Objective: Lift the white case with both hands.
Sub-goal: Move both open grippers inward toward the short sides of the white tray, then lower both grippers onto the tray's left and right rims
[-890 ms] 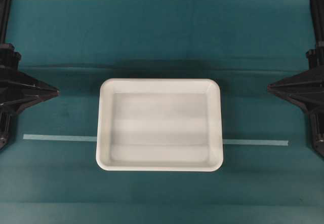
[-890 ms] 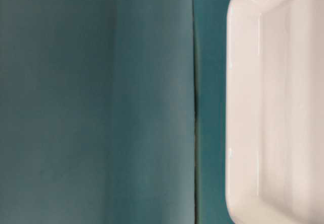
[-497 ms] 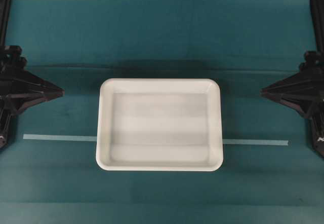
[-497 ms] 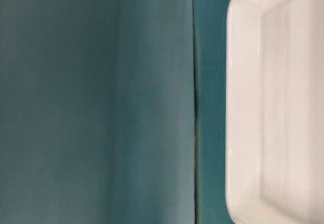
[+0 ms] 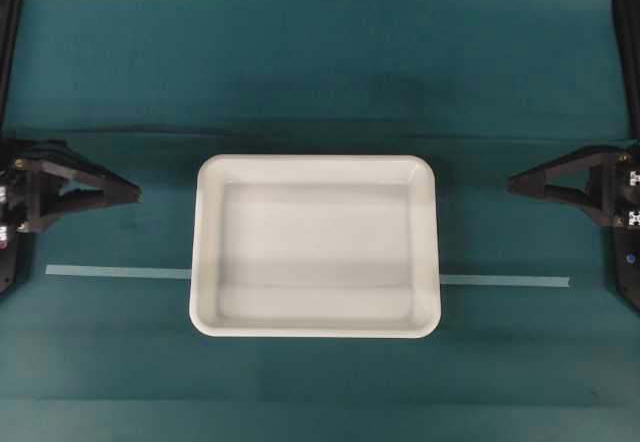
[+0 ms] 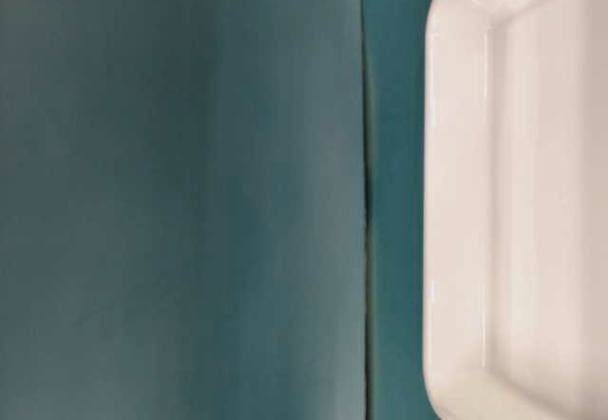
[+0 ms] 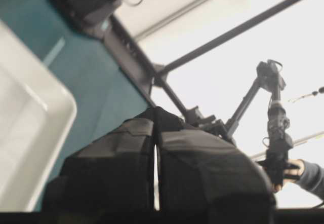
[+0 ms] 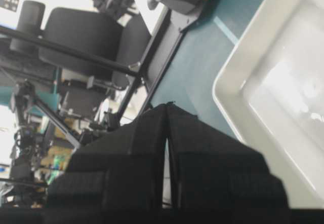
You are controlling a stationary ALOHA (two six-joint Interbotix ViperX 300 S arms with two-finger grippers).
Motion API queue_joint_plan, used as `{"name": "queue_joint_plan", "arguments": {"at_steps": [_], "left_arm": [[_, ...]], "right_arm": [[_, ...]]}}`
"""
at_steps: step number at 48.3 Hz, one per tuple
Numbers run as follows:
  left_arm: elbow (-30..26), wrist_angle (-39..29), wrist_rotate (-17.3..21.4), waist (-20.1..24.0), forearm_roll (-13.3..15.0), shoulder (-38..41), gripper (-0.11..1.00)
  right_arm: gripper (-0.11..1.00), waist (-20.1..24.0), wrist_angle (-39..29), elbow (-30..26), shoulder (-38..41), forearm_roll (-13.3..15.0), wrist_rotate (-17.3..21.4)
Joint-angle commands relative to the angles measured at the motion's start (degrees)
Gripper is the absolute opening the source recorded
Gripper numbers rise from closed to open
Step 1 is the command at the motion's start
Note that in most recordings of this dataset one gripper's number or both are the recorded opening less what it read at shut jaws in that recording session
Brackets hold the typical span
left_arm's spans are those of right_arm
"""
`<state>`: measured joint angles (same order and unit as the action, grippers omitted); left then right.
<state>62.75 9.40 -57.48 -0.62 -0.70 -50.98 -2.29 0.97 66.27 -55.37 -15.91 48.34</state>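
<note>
We found the white case flat on the teal worktop, midway between both claws and well apart from each. The left claw and right claw pointed inward at it, jaws pressed together, holding nothing. A pale tape strip ran beneath the case. We read no writing.
</note>
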Motion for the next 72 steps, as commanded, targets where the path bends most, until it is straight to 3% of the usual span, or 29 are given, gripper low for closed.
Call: {"name": "queue_joint_plan", "arguments": {"at_steps": [1,5,9,18,22,26,31,36,40,46,62,72], "left_arm": [[-1.1,-0.8,-2.4,-0.2,-0.1,2.2,-0.03],[-0.6,-1.4,-5.1,-0.7,-0.1,3.2,-0.03],[0.2,-1.3,-7.4,-0.9,-0.1,4.3,-0.03],[1.1,-1.2,-9.1,-0.9,-0.1,6.0,-0.03],[1.1,-1.4,-9.1,-0.9,-0.1,6.3,-0.02],[1.2,-1.7,-9.2,-0.9,-0.1,6.4,0.04],[1.2,-2.1,-9.2,-1.0,-0.1,6.9,0.22],[1.7,-3.3,-9.6,-1.0,-0.1,7.5,0.51],[2.5,-3.5,-10.9,-1.0,-0.1,7.8,0.76],[4.6,-3.3,-14.0,-1.1,-0.1,9.1,0.98],[9.8,-2.0,-15.4,1.6,-0.5,12.9,0.98],[14.0,9.7,-14.9,3.3,-0.5,19.4,0.98]], "right_arm": [[0.01,-0.1,-0.8,-0.5,2.6,-1.1,1.7],[0.0,0.0,-2.1,-0.4,3.9,-3.3,5.4],[0.01,0.4,-3.5,-0.2,4.9,-3.3,8.3],[0.01,0.2,-3.1,0.3,7.2,-3.2,9.1],[0.08,0.0,-2.0,1.0,7.8,-3.2,9.0],[0.24,0.0,-0.5,1.7,8.0,-3.2,9.1],[0.51,-0.4,0.0,2.4,8.0,-3.3,9.1],[0.78,-0.7,0.3,2.4,8.0,-3.0,8.7],[0.91,-1.2,-0.1,2.4,8.0,-2.5,8.7],[0.9,-2.1,-0.8,3.3,8.2,-2.3,8.7],[0.91,-2.5,-1.5,7.7,12.7,-2.2,9.0],[0.91,0.6,6.4,10.9,17.9,-3.3,9.8]]}}
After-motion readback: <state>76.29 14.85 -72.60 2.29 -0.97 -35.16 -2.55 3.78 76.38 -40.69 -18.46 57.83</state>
